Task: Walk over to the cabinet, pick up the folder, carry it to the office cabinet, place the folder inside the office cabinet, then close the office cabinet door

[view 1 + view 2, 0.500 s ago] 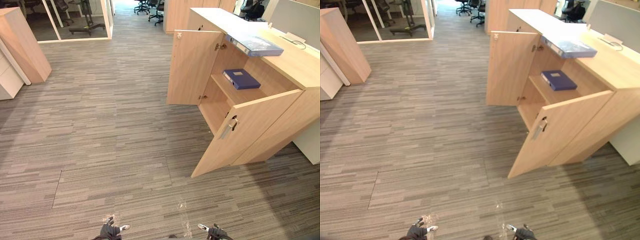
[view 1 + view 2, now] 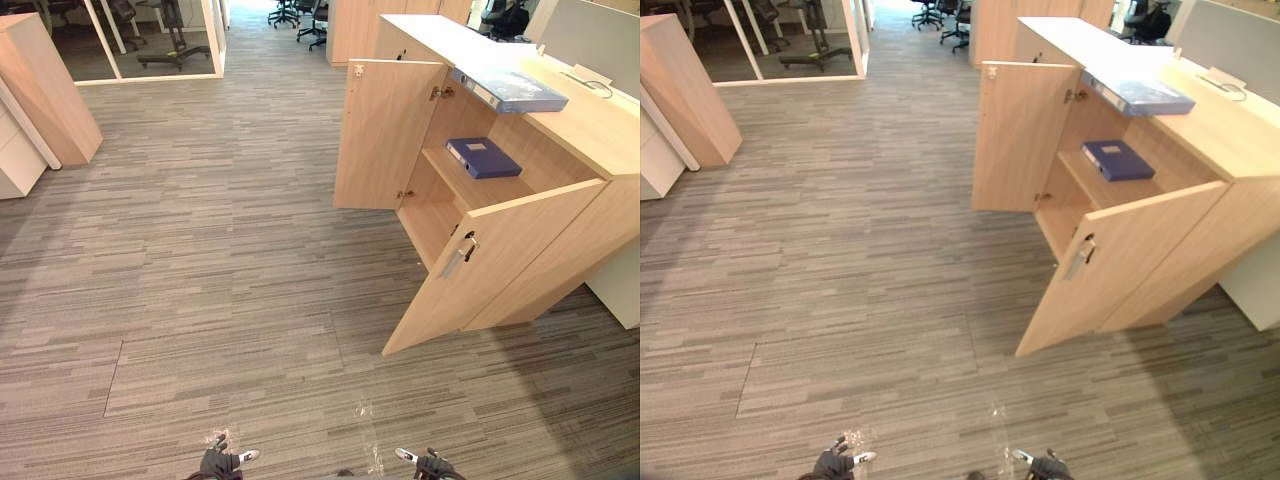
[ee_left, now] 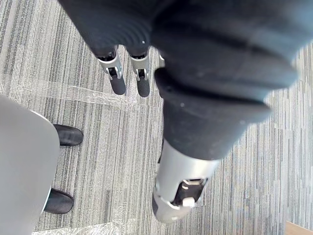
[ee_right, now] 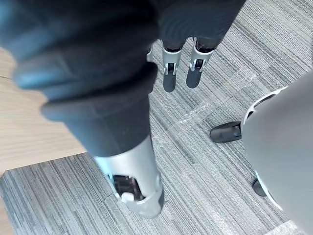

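Note:
A light-wood office cabinet [image 2: 590, 130] stands at the right with both doors swung open, the far door [image 2: 385, 135] and the near door [image 2: 490, 265]. A light blue folder [image 2: 510, 90] lies flat on its top. A dark blue folder [image 2: 483, 157] rests on the inner shelf. My left hand [image 2: 222, 462] and right hand [image 2: 432, 464] hang low at the bottom edge, far from the cabinet. In the wrist views the left hand's fingers [image 3: 117, 73] and the right hand's fingers [image 4: 176, 68] are straight over the carpet and hold nothing.
Grey striped carpet runs between me and the cabinet. Another wooden cabinet [image 2: 45, 90] and white drawers [image 2: 18, 155] stand at the far left. A glass partition [image 2: 150, 40] and office chairs [image 2: 300, 15] are at the back. Clear tape [image 2: 365, 410] marks the floor near me.

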Robot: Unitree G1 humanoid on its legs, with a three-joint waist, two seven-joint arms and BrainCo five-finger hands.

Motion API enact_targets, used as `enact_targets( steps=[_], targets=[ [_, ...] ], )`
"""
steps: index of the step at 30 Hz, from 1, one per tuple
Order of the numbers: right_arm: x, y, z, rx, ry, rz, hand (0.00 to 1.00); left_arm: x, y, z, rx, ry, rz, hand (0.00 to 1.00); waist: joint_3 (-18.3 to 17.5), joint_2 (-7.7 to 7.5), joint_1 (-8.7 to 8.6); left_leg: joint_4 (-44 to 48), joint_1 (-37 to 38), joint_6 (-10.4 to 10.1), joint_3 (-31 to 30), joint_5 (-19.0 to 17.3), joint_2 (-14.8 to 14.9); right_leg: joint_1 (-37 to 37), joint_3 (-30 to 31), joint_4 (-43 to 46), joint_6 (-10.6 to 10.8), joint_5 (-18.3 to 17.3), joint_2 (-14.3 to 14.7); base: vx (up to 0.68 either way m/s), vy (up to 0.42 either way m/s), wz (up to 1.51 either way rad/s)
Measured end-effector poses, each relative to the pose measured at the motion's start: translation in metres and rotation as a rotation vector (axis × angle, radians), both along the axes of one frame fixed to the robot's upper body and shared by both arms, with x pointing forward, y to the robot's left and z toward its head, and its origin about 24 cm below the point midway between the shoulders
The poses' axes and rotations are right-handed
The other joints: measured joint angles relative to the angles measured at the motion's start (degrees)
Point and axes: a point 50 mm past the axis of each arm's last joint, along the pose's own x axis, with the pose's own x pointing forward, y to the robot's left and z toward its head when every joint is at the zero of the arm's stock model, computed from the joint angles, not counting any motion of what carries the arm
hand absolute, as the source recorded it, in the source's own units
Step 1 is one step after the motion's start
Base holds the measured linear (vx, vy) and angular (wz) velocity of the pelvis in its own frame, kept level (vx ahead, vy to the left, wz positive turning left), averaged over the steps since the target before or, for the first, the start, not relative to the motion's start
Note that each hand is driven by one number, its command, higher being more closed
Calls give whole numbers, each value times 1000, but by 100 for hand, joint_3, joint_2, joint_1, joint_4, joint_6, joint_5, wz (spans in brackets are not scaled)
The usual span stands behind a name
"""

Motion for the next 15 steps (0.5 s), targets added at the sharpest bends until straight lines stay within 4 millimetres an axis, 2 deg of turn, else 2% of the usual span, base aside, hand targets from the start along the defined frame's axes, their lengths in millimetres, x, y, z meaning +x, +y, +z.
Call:
enact_targets(
  steps=[15],
  targets=[
    [0, 0, 0, -2, 1, -1, 0, 0, 0, 0, 6, 2, 4, 0, 2, -4, 0, -1, 3, 0, -15, 0, 0, 4, -10, 1, 0, 0, -1, 0, 0, 0]
  ],
)
